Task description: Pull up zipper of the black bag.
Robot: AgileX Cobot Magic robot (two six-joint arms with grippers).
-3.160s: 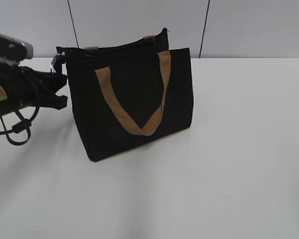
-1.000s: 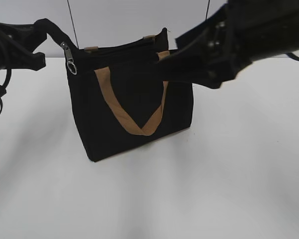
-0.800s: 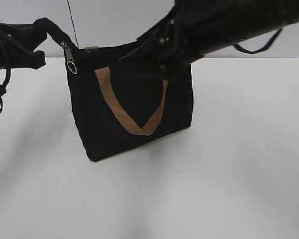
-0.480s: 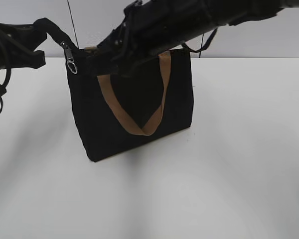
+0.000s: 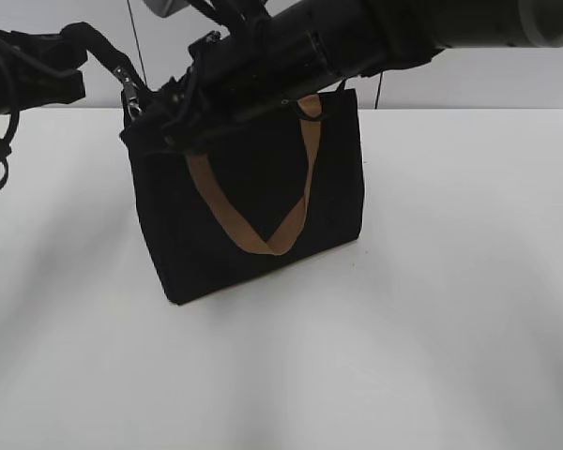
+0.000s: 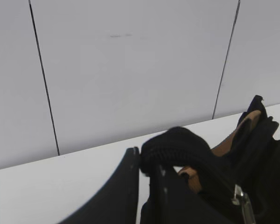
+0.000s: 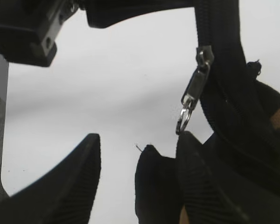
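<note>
The black bag [image 5: 206,253] stands upright on the white table, its tan handle [image 5: 263,246] hanging on the front. My left gripper [image 5: 73,39] [image 6: 145,159] is shut on the loose end of the zipper [image 5: 108,56] [image 6: 177,144] and holds it taut, up and left of the bag's top left corner. The silvery pull tab [image 5: 131,97] [image 7: 191,95] [image 6: 242,207] hangs from the strip near that corner. My right gripper [image 5: 155,127] [image 7: 140,137] reaches across the bag top, open, its tips just below the tab; a black fabric corner [image 7: 154,182] lies between the fingers.
The white table [image 5: 432,309] spreads round the bag. A pale panelled wall [image 6: 130,70] runs close behind. My right arm [image 5: 357,37] covers the bag's top edge and its rear handle.
My right arm swept in from the right across the bag's top to its left corner by the pull tab. My left gripper lifted the zipper's end earlier and has held it since.
</note>
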